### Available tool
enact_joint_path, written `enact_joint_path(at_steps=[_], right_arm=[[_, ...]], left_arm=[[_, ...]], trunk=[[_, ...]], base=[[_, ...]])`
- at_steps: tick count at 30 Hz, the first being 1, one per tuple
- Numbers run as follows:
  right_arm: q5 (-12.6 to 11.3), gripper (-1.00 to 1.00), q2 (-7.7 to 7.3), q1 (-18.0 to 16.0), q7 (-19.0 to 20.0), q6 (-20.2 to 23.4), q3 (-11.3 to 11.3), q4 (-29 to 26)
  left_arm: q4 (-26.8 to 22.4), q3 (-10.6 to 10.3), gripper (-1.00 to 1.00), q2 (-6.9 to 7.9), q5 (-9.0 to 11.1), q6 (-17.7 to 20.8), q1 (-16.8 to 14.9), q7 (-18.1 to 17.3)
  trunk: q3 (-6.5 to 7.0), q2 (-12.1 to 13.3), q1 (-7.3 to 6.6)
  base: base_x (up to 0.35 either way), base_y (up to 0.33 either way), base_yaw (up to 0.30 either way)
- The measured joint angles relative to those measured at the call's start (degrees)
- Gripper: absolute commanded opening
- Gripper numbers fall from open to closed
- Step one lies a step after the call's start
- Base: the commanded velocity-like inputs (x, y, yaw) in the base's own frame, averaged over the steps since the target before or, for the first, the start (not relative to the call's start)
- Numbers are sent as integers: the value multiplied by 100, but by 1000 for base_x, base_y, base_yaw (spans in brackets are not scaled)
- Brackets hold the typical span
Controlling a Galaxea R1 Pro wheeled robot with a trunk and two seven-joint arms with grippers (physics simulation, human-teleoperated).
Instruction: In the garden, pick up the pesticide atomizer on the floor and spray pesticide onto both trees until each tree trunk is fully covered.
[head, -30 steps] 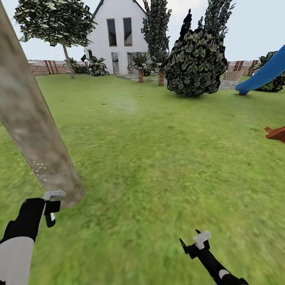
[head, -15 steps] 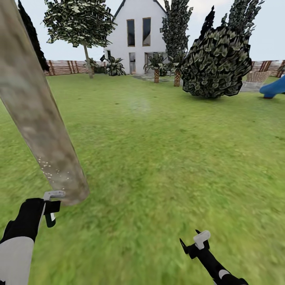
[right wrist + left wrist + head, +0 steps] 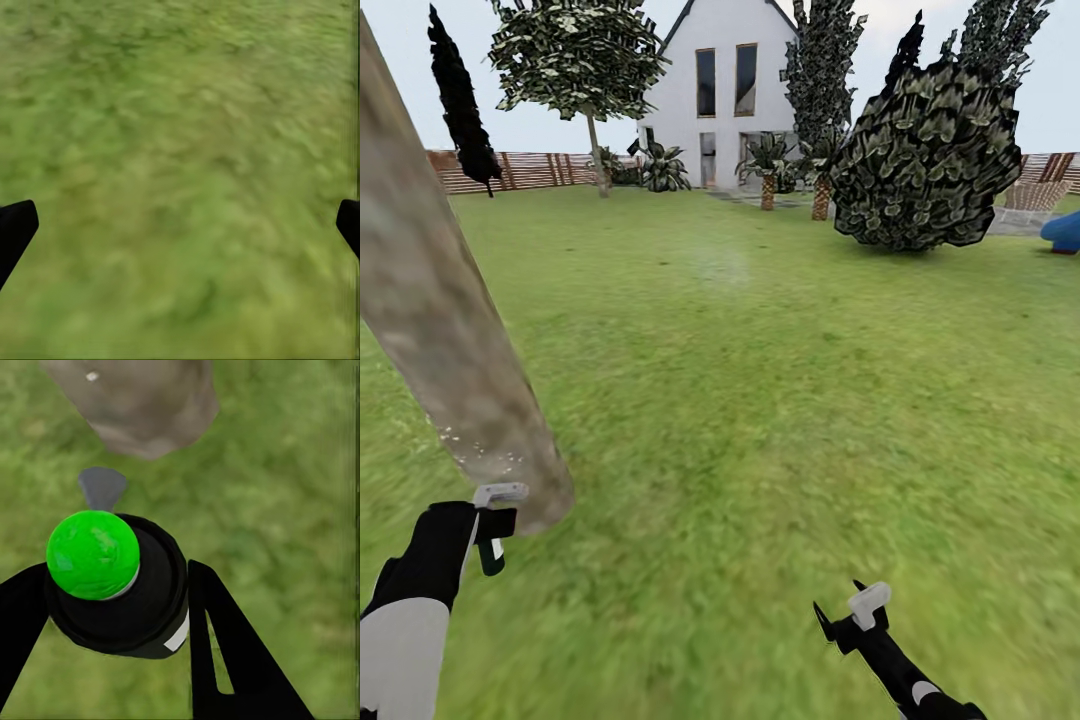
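The near tree trunk (image 3: 440, 330), pale grey-beige and mottled, slants across the left of the head view, with white specks (image 3: 480, 445) low on it. Its base (image 3: 142, 405) meets the grass just past my left gripper. My left gripper (image 3: 490, 530) is shut on the pesticide atomizer (image 3: 112, 607), a black canister with a green top (image 3: 92, 553) and a grey nozzle (image 3: 500, 492) facing the trunk. The second tree (image 3: 595, 150) stands far off by the fence. My right gripper (image 3: 850, 615) hangs open over the lawn, fingertips (image 3: 15, 229) wide apart.
Green lawn (image 3: 780, 400) stretches ahead to a white house (image 3: 725, 90). A large dark bush (image 3: 925, 160) stands at the back right beside a blue slide (image 3: 1063, 232). A black cone tree (image 3: 460, 100) and the brown slat fence (image 3: 520, 170) line the back left, with short palms (image 3: 768, 165) near the house.
The whole picture has slid rightward, so the camera has turned left; the slide is nearly out of frame and the black cone tree has come in. Both grippers keep their places.
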Motion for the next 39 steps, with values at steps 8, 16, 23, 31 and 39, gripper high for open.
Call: enact_joint_path(at_steps=[8, 16, 23, 31, 39], right_arm=[[0, 100, 3, 0, 0, 0, 0, 0], [0, 100, 4, 0, 0, 1, 0, 1], [1, 100, 4, -1, 0, 2, 0, 1], [0, 100, 4, -1, 0, 2, -1, 1], [-1, 100, -4, -1, 0, 9, -2, 1]], left_arm=[[0, 0, -100, 0, 0, 0, -2, 0], [-2, 0, -100, 1, 0, 1, 0, -1], [-9, 0, -100, 1, 0, 1, 1, -1], [-1, 0, -100, 1, -5, 1, -2, -1], [-63, 19, -100, 8, 79, 30, -23, -37]], trunk=[[0, 0, 0], [0, 0, 0], [0, 0, 1], [0, 0, 0], [0, 0, 2]], base=[[179, -227, 0], [168, -234, 145], [143, -247, 272], [152, -246, 272], [44, -38, 272]])
